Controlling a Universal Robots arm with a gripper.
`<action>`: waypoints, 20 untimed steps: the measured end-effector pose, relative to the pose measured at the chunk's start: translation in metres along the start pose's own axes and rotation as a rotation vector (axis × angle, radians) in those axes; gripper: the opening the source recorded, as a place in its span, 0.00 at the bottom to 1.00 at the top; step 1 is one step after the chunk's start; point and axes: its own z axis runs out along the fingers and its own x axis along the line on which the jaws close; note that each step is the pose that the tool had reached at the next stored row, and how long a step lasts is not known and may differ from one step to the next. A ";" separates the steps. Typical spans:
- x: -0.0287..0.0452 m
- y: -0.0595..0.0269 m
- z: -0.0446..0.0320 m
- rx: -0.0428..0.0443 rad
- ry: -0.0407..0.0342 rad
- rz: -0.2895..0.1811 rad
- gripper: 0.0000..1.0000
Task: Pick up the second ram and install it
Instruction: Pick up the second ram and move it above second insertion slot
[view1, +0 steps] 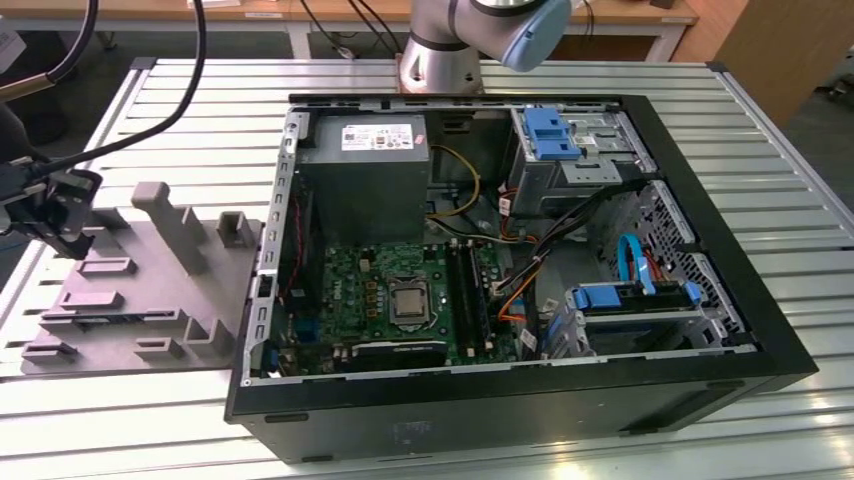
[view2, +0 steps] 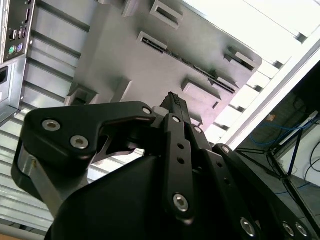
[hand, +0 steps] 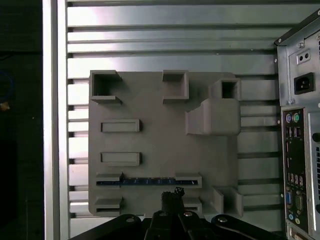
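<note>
Overhead, the gripper (hand: 172, 194), fingers together, hovers near the second ram (hand: 150, 181) — likely light, stiff, fragile; best pinched across its flat faces.

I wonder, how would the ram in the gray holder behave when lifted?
The ram looks thin and flat, so probably light and stiff. It stands on edge in slots of the holder, so it likely lifts straight out, yet might bind if tilted.

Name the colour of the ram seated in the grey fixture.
The second ram is dark blue, clearest in the first wrist view.
</note>
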 end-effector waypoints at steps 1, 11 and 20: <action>-0.0001 0.0000 0.0000 -0.0003 0.0007 -0.015 0.11; 0.0000 0.0000 0.0007 -0.0048 0.0087 -0.196 0.11; 0.0000 -0.0001 0.0014 -0.0088 0.0160 -0.360 0.11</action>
